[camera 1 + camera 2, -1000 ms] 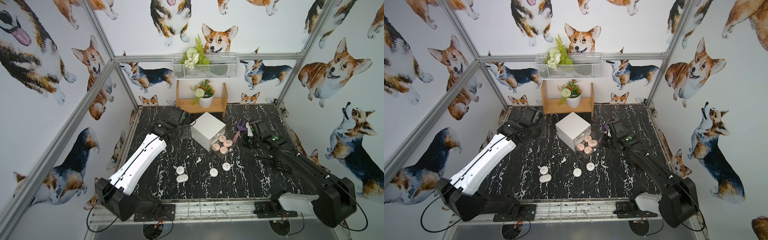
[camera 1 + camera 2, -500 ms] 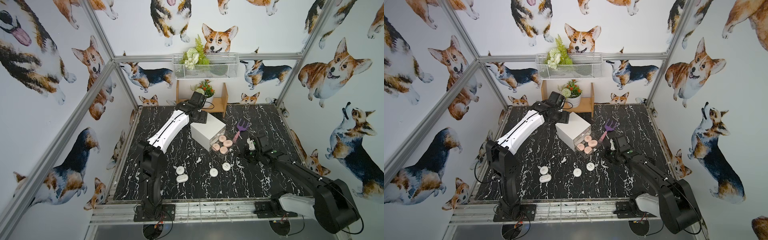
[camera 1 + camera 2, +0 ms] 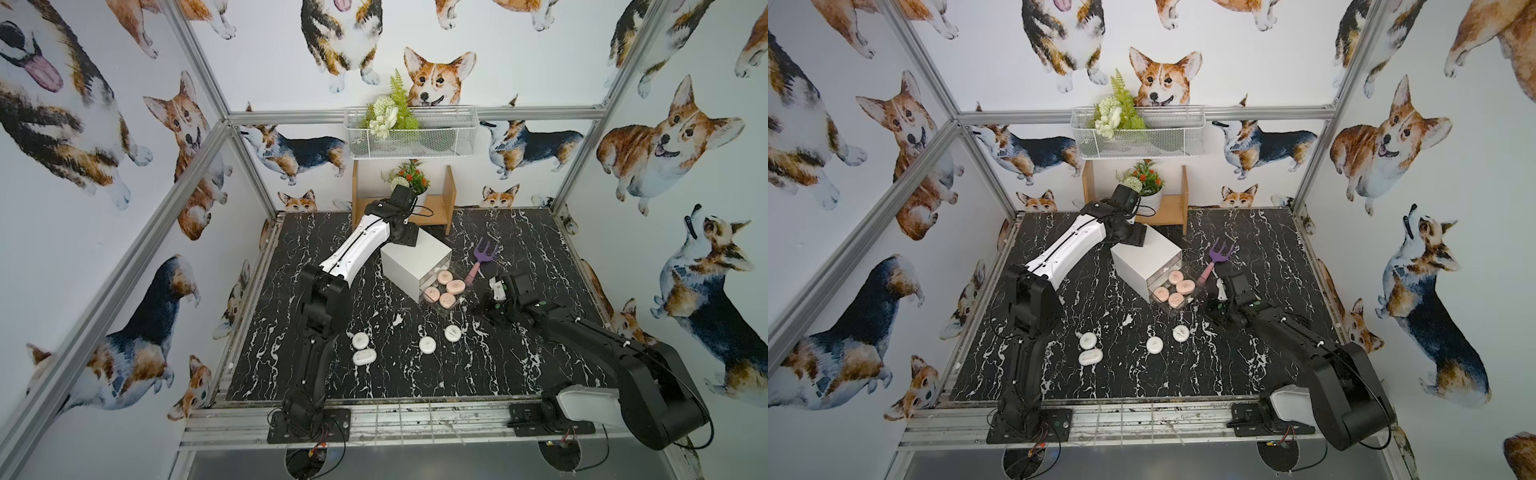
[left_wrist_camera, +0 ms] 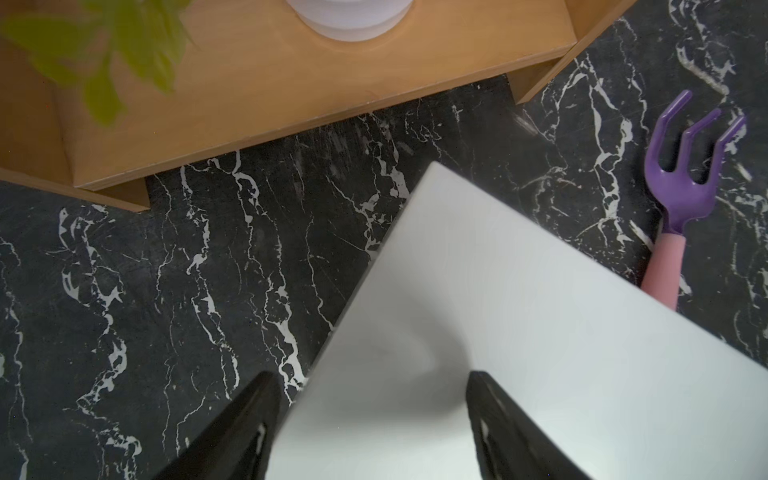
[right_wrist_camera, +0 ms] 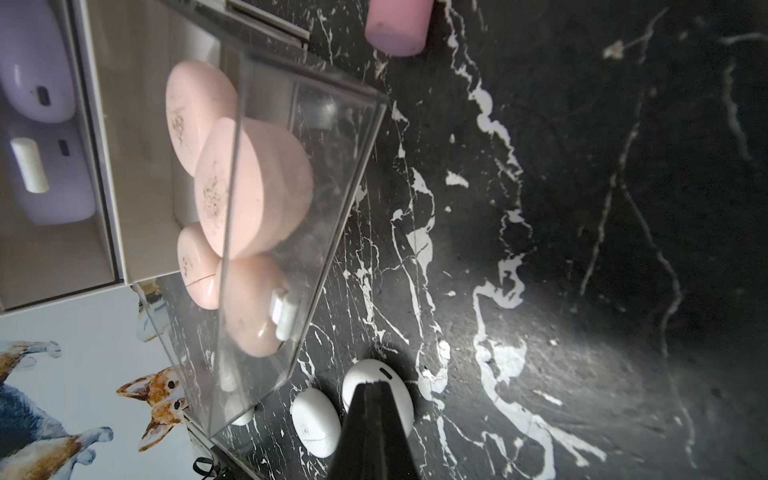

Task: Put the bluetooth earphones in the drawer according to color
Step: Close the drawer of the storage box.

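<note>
The pink batch looks finished: four pale pink pebble-shaped earphone cases (image 3: pixel 455 285) lie in the pulled-out clear bottom tray (image 5: pixel 332 166) of the small white cube cabinet (image 3: pixel 419 257). Lilac cases (image 5: pixel 37 70) sit in a drawer above.

The right gripper (image 5: pixel 372 399), pinched shut and empty, hangs low just off the tray's front. I reckon it needs to push that drawer home.

The left gripper (image 4: pixel 374 415) stands part open over the cabinet's rear corner, holding nothing I can see, perhaps bracing.

Four white cases (image 3: pixel 427 344) wait on the black marble table (image 3: pixel 519 374). A purple-and-pink toy fork (image 3: pixel 482 257) lies close beside the tray, and the wooden shelf (image 3: pixel 449 195) stands behind.
</note>
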